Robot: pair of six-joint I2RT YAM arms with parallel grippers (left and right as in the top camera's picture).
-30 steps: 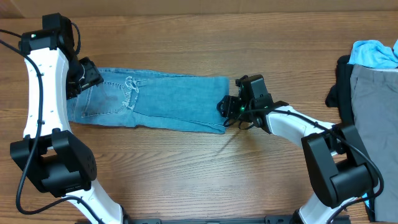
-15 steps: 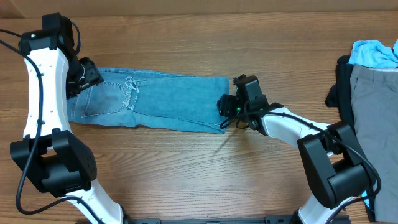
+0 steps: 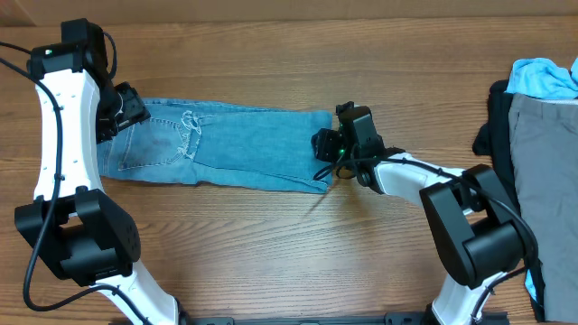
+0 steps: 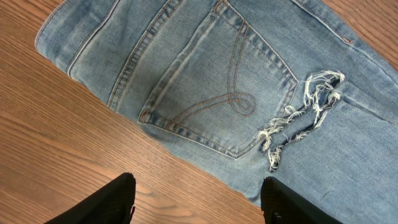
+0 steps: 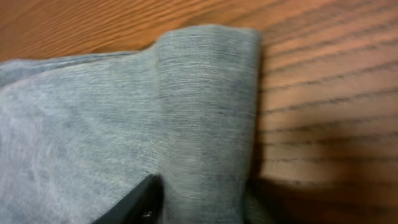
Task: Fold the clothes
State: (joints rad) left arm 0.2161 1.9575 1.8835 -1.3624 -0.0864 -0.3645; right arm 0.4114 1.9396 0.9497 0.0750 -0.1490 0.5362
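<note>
- One pair of jeans (image 3: 226, 144) is lying flat on the table (image 3: 271, 244); long axis running left to right, waist left, folded leg end right.
- Right gripper (image 3: 327, 150) is sitting at the folded end, touching cloth; grip or no grip, cannot tell.
- Left gripper (image 4: 198, 198) is hovering over the waist beside the back pocket (image 4: 217, 93); jaws standing apart, holding nothing.
- Each arm is working nearer its own end; hems already folded back toward waist.

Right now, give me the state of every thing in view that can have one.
jeans, lying flat in one long strip, back pocket up, folded across.
left gripper, open, empty, over the waist end.
right gripper, at the fold in the legs; open or shut unclear.
other garments, heaped at the right edge of the table.
</note>
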